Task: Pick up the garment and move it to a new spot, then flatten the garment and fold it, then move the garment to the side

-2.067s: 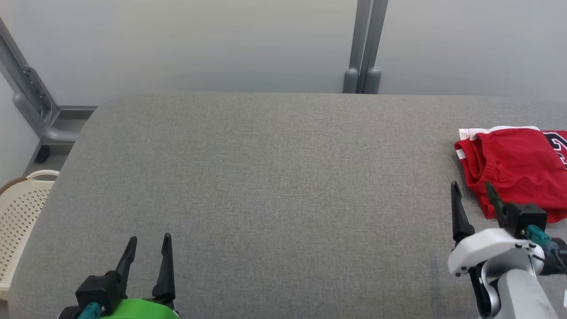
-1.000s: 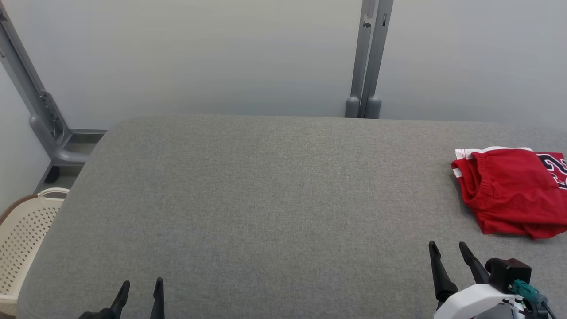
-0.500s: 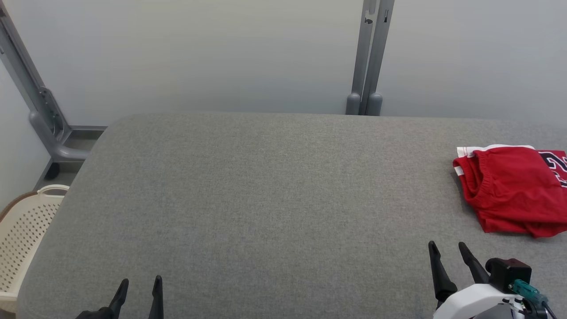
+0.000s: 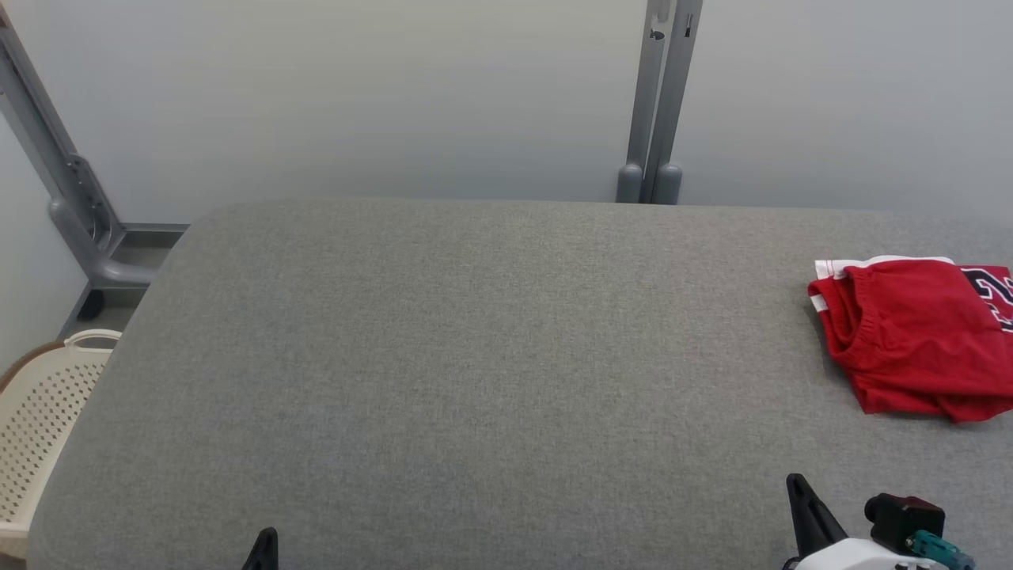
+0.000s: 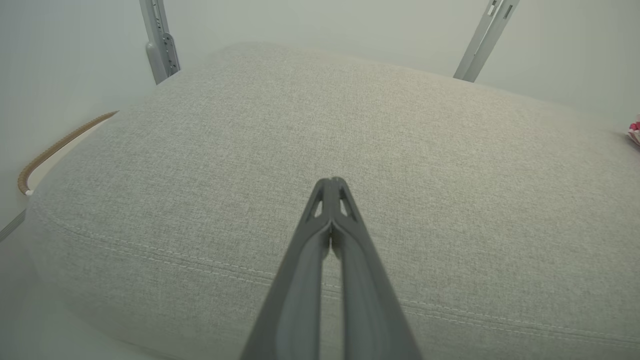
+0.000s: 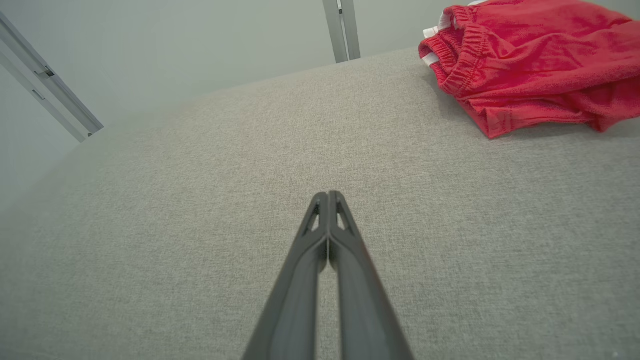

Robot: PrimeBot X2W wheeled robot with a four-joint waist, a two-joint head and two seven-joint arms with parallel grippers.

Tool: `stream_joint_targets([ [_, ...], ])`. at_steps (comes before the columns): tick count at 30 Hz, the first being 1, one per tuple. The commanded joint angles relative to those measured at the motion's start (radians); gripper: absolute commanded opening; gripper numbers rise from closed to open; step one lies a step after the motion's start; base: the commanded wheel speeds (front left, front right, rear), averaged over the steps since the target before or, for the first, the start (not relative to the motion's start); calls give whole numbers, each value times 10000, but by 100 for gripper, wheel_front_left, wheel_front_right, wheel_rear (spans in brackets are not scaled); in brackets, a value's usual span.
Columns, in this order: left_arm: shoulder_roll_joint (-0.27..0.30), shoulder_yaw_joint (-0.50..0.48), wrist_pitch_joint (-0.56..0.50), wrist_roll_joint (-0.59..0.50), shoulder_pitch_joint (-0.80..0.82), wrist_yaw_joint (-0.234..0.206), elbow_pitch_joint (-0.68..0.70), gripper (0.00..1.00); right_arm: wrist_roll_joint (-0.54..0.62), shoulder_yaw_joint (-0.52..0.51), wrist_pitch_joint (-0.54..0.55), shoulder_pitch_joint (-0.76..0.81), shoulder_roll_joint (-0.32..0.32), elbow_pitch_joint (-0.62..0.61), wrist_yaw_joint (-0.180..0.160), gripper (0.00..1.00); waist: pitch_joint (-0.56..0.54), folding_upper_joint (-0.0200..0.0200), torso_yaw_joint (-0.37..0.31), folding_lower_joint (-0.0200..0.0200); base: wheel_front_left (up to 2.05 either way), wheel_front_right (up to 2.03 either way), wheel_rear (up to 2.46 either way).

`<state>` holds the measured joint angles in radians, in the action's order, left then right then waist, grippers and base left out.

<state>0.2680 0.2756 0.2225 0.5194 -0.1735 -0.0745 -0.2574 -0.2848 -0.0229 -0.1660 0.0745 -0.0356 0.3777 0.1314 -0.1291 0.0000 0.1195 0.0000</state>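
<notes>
Red garment (image 4: 910,340) runs past the head view's right edge; both sets of jaws pressed together, empty.

the red garment (image 4: 918,340) with white trim is lying loosely folded, elastic waistband showing, way over on the right side of the desk (image 4: 475,356)

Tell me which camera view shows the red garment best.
The right wrist view: the red garment is large, waistband and folds clear. The head view cuts it at its right edge; the left wrist view catches a red sliver.
</notes>
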Motion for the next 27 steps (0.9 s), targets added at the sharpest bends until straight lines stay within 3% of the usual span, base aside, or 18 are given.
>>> stream_joint_targets([
  [1, 22, -139, -84, 423, 276, 91, 98, 0, -479, -142, 104, -214, -34, -196, 0, 0, 22, 0, -19, 0, 0, 0, 0],
  [27, -694, -847, -1130, 3932, 1568, 740, -284, 0, -4735, -796, 907, -305, -80, -1049, -3, 0, 307, 0, -273, 0, 0, 0, 0],
])
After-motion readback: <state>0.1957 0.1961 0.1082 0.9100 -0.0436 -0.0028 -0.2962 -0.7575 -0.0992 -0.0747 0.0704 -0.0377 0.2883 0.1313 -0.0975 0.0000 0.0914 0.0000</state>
